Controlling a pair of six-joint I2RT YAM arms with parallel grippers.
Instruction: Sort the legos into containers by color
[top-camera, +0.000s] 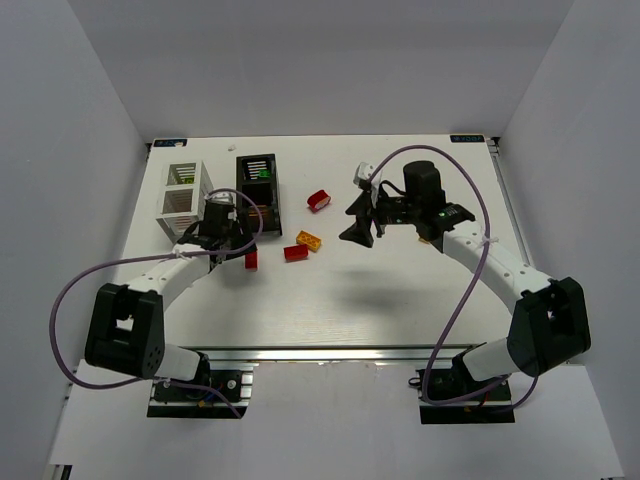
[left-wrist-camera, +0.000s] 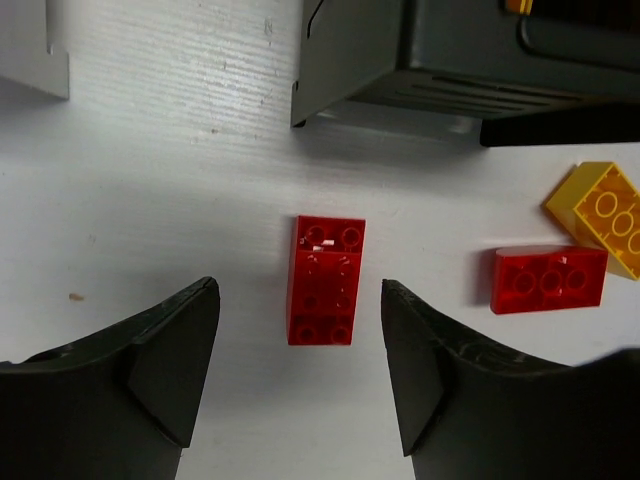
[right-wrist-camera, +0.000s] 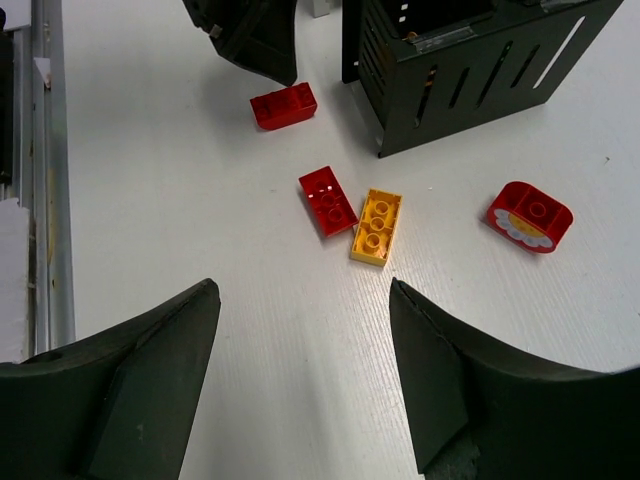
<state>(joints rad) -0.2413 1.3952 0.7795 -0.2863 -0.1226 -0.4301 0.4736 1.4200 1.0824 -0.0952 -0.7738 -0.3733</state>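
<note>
- Left pincer (left-wrist-camera: 298, 292), matte black with wedge-shaped fingers, stands wide astride a glossy red studded plastic brick (left-wrist-camera: 325, 280), clear of both its sides.
- Right pincer (right-wrist-camera: 302, 290) gapes wide and empty over the white ribbed table (right-wrist-camera: 150, 200).
- Yellow studded brick (right-wrist-camera: 376, 226) lies just beside a second red brick (right-wrist-camera: 327, 200) near the black slatted bin (right-wrist-camera: 470, 80).

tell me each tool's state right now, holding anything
left tool: open, empty, jaws either side of a red rectangular plastic brick
right tool: open, holding nothing
</note>
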